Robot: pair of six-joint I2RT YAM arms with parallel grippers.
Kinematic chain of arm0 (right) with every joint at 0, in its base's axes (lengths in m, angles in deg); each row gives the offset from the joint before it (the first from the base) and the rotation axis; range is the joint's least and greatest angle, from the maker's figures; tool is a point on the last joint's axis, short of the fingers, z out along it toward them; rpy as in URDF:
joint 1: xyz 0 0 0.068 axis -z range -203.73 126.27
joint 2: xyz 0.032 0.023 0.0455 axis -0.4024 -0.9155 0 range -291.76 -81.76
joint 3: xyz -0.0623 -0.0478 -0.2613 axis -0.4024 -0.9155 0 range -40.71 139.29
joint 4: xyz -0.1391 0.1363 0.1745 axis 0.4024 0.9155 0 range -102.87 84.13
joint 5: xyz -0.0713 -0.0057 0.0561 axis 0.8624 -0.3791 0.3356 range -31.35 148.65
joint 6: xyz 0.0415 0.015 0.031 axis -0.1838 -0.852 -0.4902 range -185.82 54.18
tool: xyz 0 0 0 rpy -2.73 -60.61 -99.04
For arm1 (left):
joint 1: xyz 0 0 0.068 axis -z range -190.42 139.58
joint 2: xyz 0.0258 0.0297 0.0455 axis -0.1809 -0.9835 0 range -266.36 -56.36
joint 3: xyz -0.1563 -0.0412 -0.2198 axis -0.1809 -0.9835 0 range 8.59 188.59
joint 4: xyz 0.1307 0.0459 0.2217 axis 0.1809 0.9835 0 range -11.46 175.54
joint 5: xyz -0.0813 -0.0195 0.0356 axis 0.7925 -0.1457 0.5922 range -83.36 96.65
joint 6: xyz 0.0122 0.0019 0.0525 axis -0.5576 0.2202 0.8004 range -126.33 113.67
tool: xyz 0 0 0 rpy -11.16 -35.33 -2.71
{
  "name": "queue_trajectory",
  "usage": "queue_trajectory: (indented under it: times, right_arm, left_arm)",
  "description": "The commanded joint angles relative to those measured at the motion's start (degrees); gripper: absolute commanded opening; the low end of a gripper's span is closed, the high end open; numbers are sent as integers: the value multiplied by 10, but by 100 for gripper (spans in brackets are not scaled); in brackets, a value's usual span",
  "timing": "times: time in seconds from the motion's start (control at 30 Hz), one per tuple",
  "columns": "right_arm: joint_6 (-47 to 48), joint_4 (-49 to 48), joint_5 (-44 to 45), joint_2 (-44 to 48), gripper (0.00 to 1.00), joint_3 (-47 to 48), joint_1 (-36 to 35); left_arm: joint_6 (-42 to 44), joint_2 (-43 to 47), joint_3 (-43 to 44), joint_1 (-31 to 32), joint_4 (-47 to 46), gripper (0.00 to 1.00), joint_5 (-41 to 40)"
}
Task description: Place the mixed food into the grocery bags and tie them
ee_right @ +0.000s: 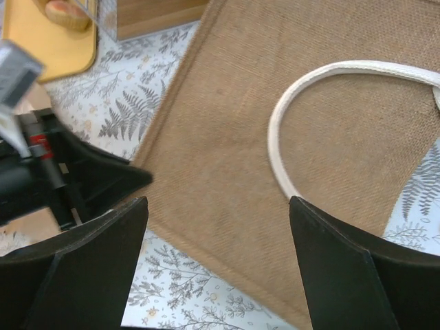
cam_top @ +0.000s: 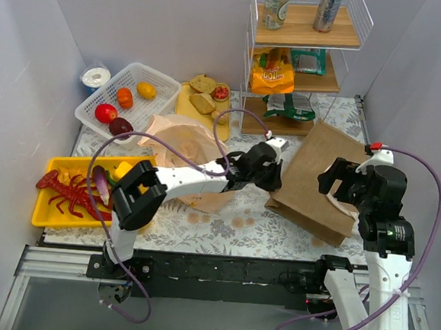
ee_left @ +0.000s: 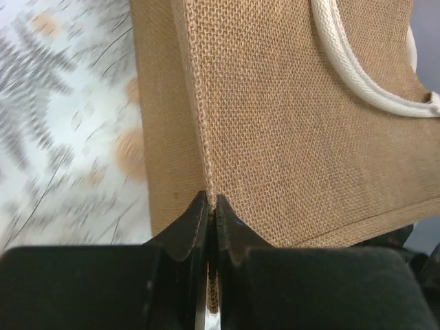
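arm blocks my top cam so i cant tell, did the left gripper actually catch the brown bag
Observer: Yes. The left wrist view shows the left gripper shut on a stitched edge of the brown bag.
Operator: ok and where's the handle, right arm covers it here
Observer: In the right wrist view the white handle lies in a loop on the bag's face, with the right gripper open above it, holding nothing.
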Motion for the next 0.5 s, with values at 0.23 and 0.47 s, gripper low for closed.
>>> queue_trajectory:
  times: [0.23,0.47]
  right_arm:
    - [11,-26,-164,-59,83,-54,1]
    - [-14,-83,-202,-62,83,-98,1]
  left_arm:
    - [-27,330,-233,-24,36,0,-132]
    - [9,355,-227,-31,108,21,-198]
